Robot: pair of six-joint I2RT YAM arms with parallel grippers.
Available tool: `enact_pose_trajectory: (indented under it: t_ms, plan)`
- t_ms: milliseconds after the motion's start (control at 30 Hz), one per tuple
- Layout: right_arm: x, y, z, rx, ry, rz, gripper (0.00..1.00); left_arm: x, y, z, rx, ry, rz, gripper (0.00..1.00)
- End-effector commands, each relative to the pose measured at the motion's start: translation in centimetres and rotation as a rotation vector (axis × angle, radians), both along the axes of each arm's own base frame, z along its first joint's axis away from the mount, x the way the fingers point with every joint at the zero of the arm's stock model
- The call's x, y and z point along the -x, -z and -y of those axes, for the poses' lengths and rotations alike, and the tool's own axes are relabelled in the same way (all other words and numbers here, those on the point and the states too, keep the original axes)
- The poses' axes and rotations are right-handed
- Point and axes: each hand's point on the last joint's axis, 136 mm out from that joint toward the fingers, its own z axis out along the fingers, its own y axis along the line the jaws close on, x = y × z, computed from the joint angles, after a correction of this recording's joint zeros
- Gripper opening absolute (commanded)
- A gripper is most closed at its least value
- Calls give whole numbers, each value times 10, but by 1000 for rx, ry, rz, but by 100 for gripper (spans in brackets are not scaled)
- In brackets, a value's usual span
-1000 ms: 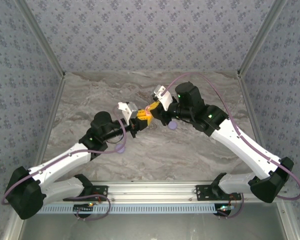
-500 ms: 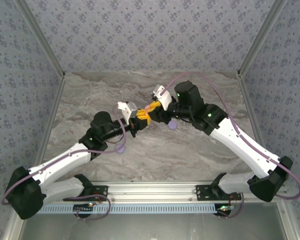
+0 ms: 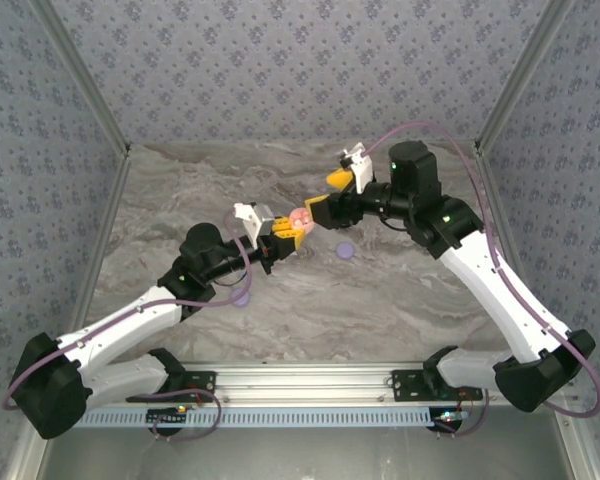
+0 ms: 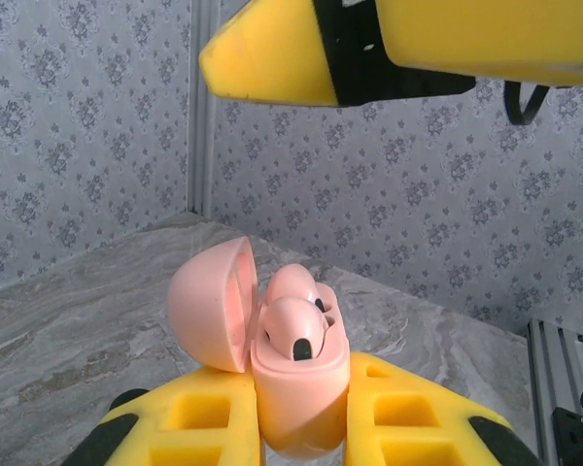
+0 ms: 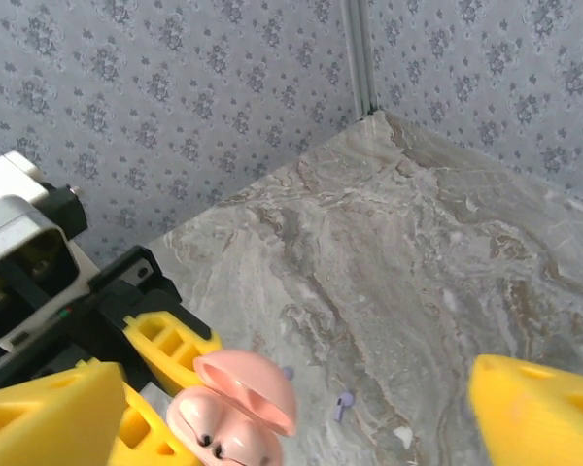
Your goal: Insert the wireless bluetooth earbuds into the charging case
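Earbuds (image 4: 293,313), two pale pink ones, sit side by side in the sockets of the pink case (image 4: 301,388). Its lid (image 4: 212,303) is swung open, to the left in your left wrist view. Your left tool (image 3: 286,234) is clamped on the case, with a yellow finger pressed to each side of its lower body, and holds it upright near the middle of the desk (image 3: 400,300).

Your right tool (image 3: 330,194) hangs just beside the case, on its far right in the top view. Its jaws are spread wide with nothing between them, and it is not touching the case or the lid.

In your right wrist view a lavender earbud (image 5: 343,404) lies on the marbled desk, just beyond the open lid. A round lavender disc (image 3: 346,251) rests on the desk near the right tool, and a second disc (image 3: 241,297) lies beside the left arm.
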Motion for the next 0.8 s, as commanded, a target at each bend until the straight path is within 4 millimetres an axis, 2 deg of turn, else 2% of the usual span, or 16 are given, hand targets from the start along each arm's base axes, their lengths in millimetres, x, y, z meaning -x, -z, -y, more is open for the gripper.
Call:
enact_pose_trajectory:
  t_ms: [0, 167, 433, 767]
  plan:
    - [13, 14, -12, -56, -110, -134, 100, 6, -27, 0, 66, 22, 58, 0]
    - [23, 29, -32, -71, -227, -236, 100, 6, -27, 1, 64, 21, 59, 0]
    - [40, 20, -47, -92, -333, -228, 100, 4, -25, 0, 56, 11, 55, 0]
    - [59, 9, -37, -96, -350, -165, 100, 0, -20, 1, 37, -3, 46, 0]
